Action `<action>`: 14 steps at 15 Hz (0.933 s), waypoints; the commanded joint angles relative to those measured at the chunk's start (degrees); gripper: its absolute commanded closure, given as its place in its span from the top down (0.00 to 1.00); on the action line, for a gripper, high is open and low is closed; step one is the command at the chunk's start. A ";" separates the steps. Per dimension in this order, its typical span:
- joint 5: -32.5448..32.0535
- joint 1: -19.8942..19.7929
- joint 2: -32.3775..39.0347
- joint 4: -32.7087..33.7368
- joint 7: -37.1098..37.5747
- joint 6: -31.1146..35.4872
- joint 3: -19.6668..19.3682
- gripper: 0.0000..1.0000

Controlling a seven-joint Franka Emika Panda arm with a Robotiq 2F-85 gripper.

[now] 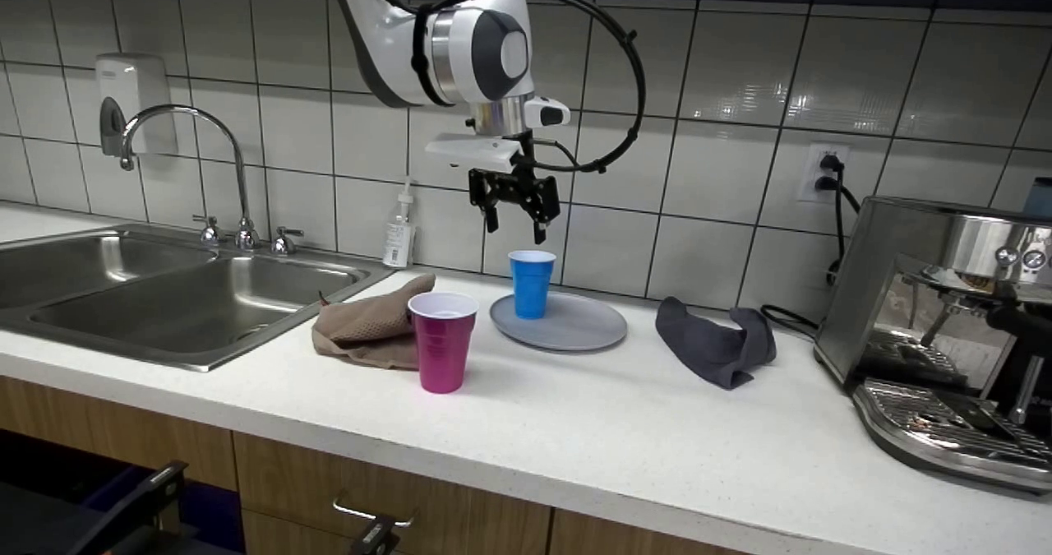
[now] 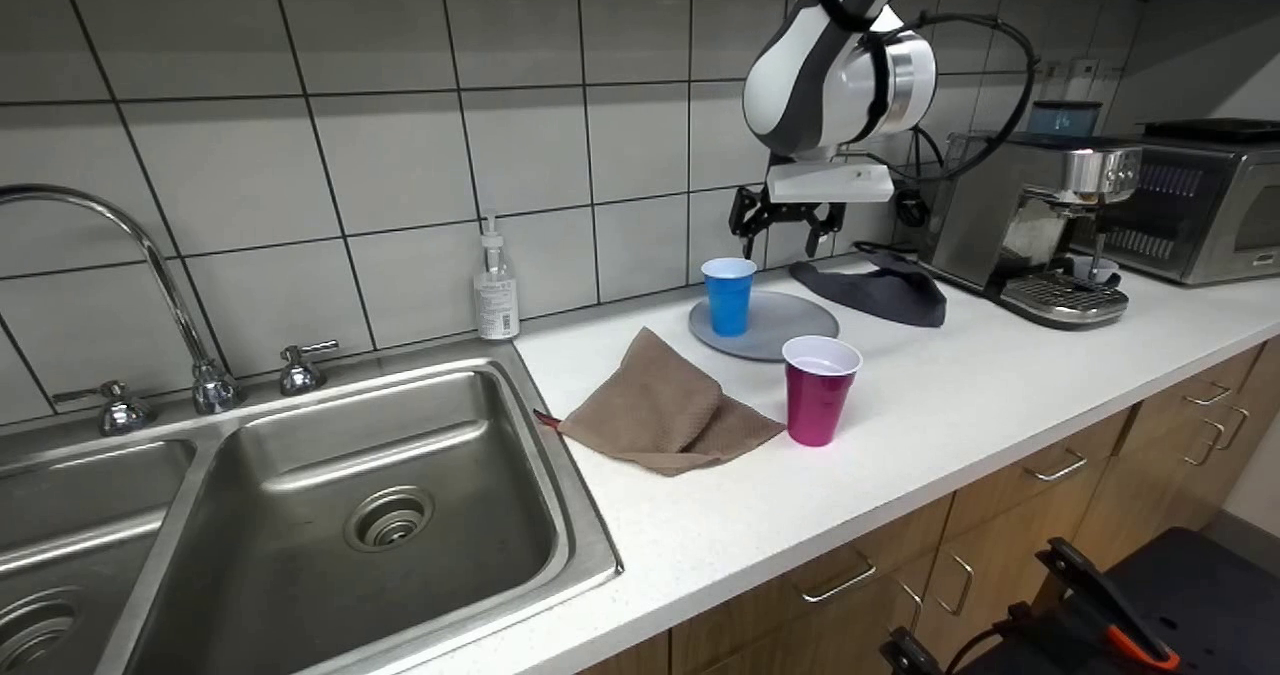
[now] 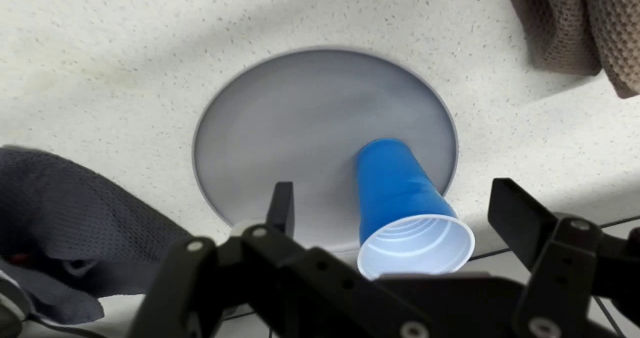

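Note:
My gripper (image 1: 516, 228) stands open above a blue cup (image 1: 530, 290), fingers pointing down, with nothing held. Upright on a round grey plate (image 1: 579, 330), the cup is apart from the fingers in both exterior views. In the wrist view the cup's blue side (image 3: 392, 188) and white inside appear between the two spread fingers (image 3: 281, 205), its near rim partly covered by the gripper body. A taller magenta cup (image 2: 817, 402) stands upright on the counter in front of the plate, beside a crumpled brown cloth (image 2: 655, 415).
A dark grey cloth (image 1: 711, 341) lies on the far side of the plate from the sink (image 2: 400, 475). An espresso machine (image 1: 945, 316) stands beyond it. A pump bottle (image 2: 496, 290) is near the tiled wall, and a curved faucet (image 1: 238, 168) rises behind the sink.

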 commanded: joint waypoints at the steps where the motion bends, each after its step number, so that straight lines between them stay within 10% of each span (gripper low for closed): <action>1: -2.19 -1.00 -5.11 -6.09 -1.04 0.83 -0.16 1.00; 14: -9.22 -2.13 -12.76 -17.88 1.74 0.39 -1.25 1.00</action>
